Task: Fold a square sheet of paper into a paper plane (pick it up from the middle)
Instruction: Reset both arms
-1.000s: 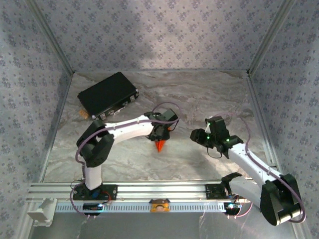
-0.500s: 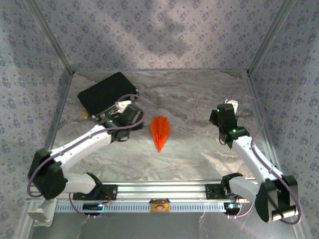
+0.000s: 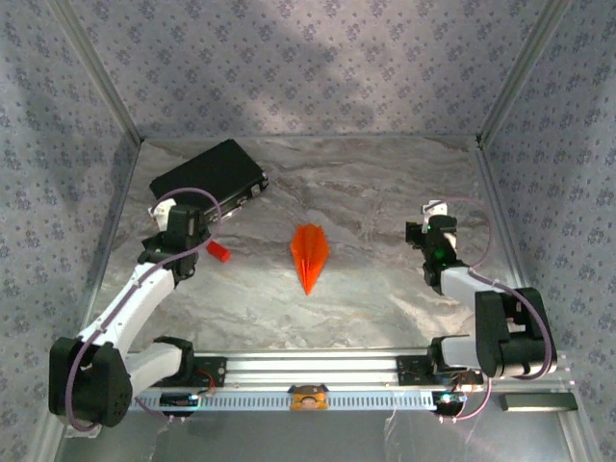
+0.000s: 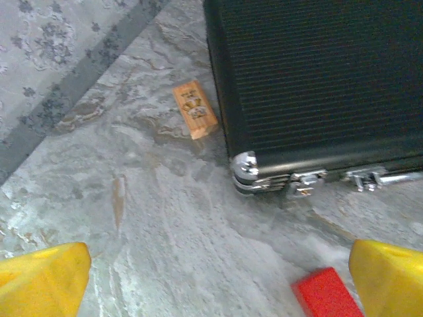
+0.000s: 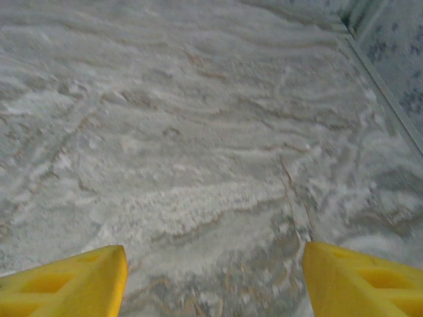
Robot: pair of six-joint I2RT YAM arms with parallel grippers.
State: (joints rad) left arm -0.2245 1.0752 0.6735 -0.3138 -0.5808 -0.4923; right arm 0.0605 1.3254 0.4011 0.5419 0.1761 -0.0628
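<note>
Gaping empty, left end effector (image 4: 215,274) and right end effector (image 5: 213,267) flank the paper plane (image 3: 309,255).

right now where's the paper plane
In the top external view, the paper plane lies near the middle of the table, with the small red block to its left and the black case farther back-left.
</note>
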